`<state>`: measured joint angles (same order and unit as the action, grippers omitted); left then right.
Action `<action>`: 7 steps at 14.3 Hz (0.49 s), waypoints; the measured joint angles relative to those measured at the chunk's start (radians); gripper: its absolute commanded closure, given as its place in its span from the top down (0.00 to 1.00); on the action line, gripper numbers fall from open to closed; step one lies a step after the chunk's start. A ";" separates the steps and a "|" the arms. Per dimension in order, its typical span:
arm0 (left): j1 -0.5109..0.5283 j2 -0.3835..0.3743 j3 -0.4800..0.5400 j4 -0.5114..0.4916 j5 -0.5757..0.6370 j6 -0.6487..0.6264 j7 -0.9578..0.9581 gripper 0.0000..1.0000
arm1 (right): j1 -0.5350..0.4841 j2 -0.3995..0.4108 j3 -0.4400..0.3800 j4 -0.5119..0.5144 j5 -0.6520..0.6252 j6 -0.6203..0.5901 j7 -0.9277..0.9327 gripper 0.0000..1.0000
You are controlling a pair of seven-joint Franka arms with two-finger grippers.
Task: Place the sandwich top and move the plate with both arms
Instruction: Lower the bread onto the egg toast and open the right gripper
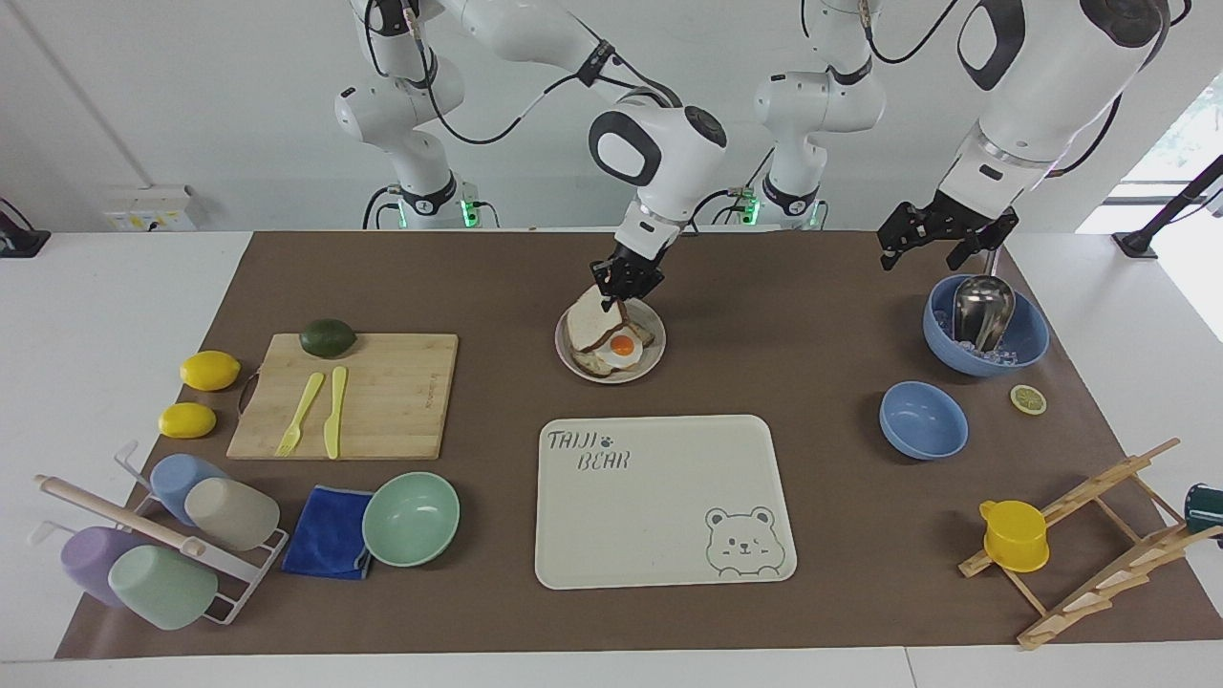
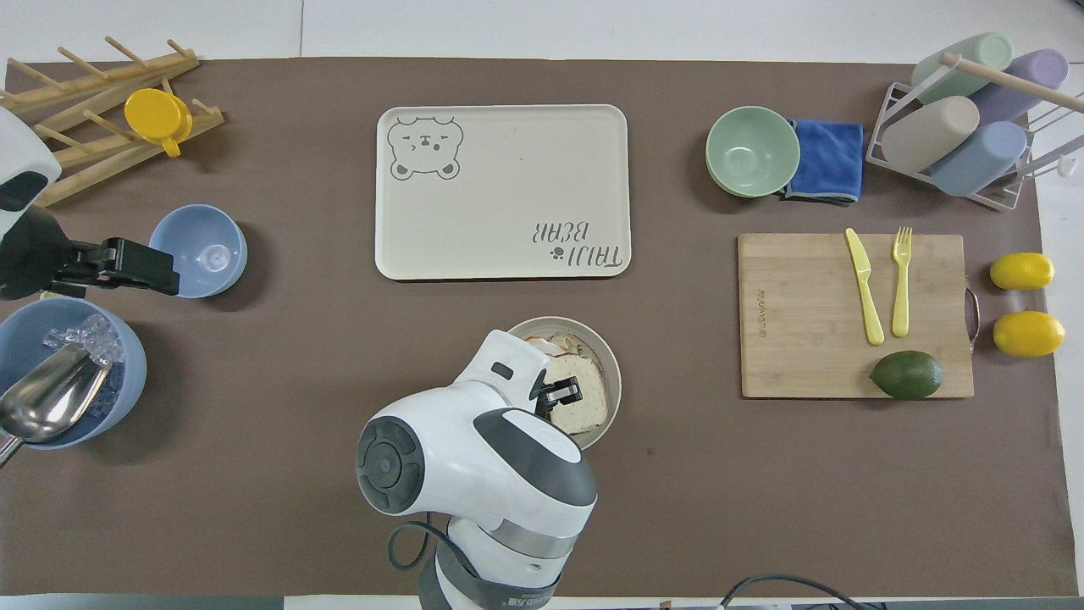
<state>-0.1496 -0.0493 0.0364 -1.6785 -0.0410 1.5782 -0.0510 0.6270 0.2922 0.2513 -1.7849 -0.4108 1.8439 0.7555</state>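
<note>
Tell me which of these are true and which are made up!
1. The right gripper holds the bread slice over the plate. True.
2. The fried egg sits on the bear tray. False: it is on the plate.
3. The left gripper is over the blue bowl with the metal scoop. False: it is nearer the empty blue bowl.
4. The yellow fork lies in the green bowl. False: it lies on the wooden board.
</note>
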 measured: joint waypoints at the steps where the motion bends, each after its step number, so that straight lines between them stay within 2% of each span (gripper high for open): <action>1: 0.000 0.000 0.000 0.000 0.000 0.000 0.000 1.00 | -0.002 0.000 0.000 0.001 0.000 0.002 0.000 0.00; 3: 0.000 0.000 0.000 0.000 0.000 0.000 0.000 1.00 | -0.003 0.000 0.000 0.004 0.000 0.003 0.000 0.00; 6: 0.000 0.000 0.000 0.000 0.000 0.000 0.000 1.00 | -0.004 0.001 0.000 0.006 0.000 0.029 0.008 0.13; 7: 0.000 0.000 0.001 0.000 0.000 0.000 0.000 1.00 | -0.004 0.004 0.000 0.002 0.000 0.053 0.021 0.15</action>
<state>-0.1495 -0.0493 0.0372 -1.6785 -0.0409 1.5786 -0.0510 0.6231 0.2961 0.2513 -1.7826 -0.4109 1.8966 0.7762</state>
